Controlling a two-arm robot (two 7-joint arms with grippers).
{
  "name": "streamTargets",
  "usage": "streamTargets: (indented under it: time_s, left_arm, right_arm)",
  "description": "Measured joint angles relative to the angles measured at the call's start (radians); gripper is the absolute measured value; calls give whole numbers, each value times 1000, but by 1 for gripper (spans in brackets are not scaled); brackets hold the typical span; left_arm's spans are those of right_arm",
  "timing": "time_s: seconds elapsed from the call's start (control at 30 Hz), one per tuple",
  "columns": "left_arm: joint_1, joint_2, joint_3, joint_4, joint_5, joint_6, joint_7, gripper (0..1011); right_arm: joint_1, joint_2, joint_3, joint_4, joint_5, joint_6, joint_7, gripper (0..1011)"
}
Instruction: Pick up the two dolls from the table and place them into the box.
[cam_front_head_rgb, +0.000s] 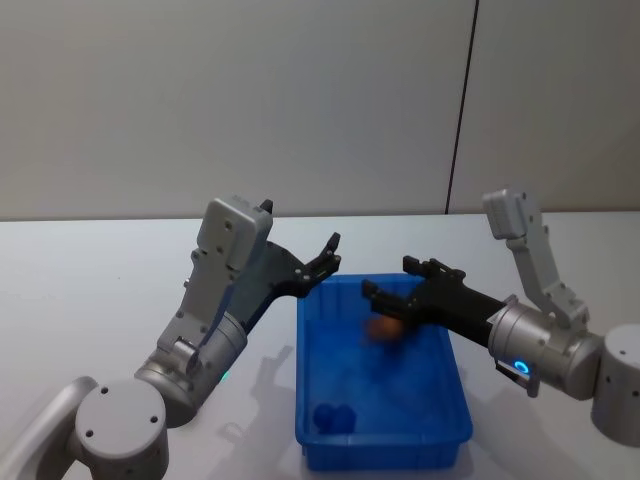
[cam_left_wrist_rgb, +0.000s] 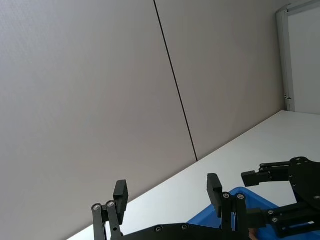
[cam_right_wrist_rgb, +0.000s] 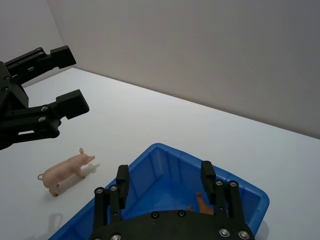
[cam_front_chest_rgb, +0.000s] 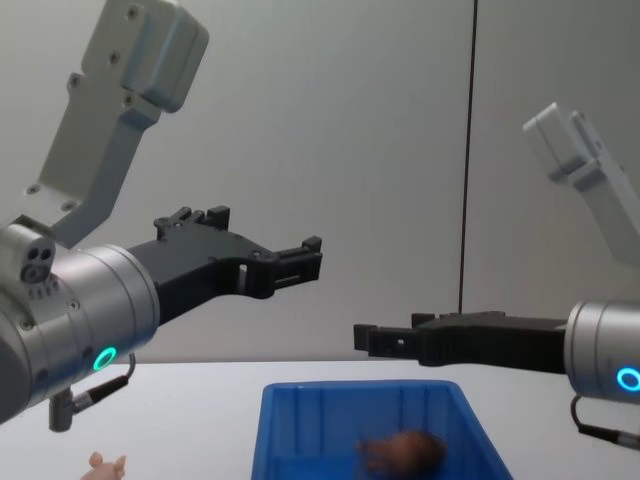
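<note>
**rig_newbie:** where are the two dolls right now, and how would you grab whatever's left?

**me:** The brown doll (cam_front_chest_rgb: 405, 450) is inside the outline of the box (cam_front_head_rgb: 380, 458), right under my right gripper (cam_right_wrist_rgb: 165, 171). That gripper's fingers are spread wide with nothing in them. The doll is smeared in my feeds, so I can't say if it's resting on the box floor. The pink pig (cam_right_wrist_rgb: 66, 173) stands on its feet on the table (cam_front_head_rgb: 100, 290), just beside the box's left wall and nearer the table's near edge than the far one. My left gripper (cam_left_wrist_rgb: 167, 183) hangs up high near the box's far left corner, also wide open and empty.

**rig_newbie:** which way is the pig facing?

**me:** Its long axis runs tail to snout, roughly alongside that left wall. As best I can judge, the snout points toward the table's far edge. It looks like light, hard, smooth moulded plastic, so I'd guess it slips or topples easily. I'd pinch across the belly with the fingers square to the long axis, not on the thin legs or ears.
</note>
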Motion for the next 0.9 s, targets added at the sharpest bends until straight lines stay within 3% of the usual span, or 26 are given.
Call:
streamTargets:
  time_s: [0.23, 0.57, 0.9]
  left_arm:
    - [0, 0, 0, 0, 0, 0, 0, 1001]
    - [0, 0, 0, 0, 0, 0, 0, 1001]
    - [0, 0, 0, 0, 0, 0, 0, 1001]
  right_arm:
    - [-16, 16, 6, -22, 6, -43, -1, 998]
    - [-61, 69, 38, -83, 36, -87, -20, 1001]
    - [-120, 154, 92, -144, 86, -107, -34, 1001]
